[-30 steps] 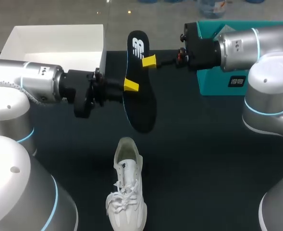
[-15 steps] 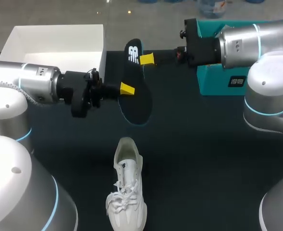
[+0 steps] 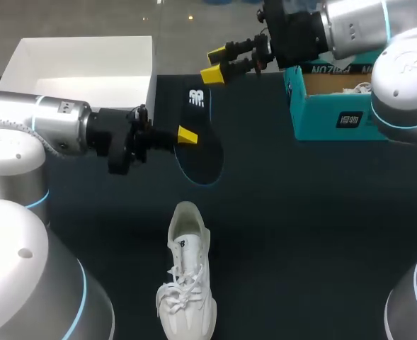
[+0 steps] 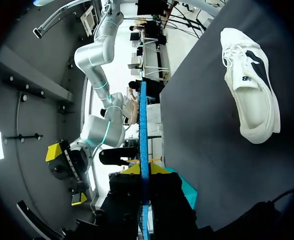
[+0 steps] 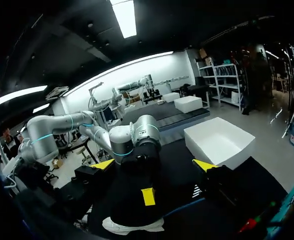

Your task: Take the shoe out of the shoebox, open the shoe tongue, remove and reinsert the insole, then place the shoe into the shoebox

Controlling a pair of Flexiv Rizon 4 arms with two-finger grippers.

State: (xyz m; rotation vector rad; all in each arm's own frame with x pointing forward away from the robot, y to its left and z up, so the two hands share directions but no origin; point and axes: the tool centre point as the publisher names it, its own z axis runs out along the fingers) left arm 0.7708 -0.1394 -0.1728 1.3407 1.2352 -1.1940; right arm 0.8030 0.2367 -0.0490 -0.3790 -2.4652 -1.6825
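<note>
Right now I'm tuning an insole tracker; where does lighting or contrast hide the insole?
Head view: black insole nearly merges with the dark table; its white logo and the left gripper's yellow tip stand out. Left wrist view: insole edge-on, a thin blue line; white shoe contrasts strongly. Right wrist view: insole dark on dark.

A robotics lab: my left arm [image 3: 52,124] and right arm [image 3: 357,28], both grey industrial machines, flank a black worktable [image 3: 300,212]

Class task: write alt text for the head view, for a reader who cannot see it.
The left hand grips a black insole over a dark table where a white shoe lies. The open right hand hovers beside a teal shoebox.
</note>
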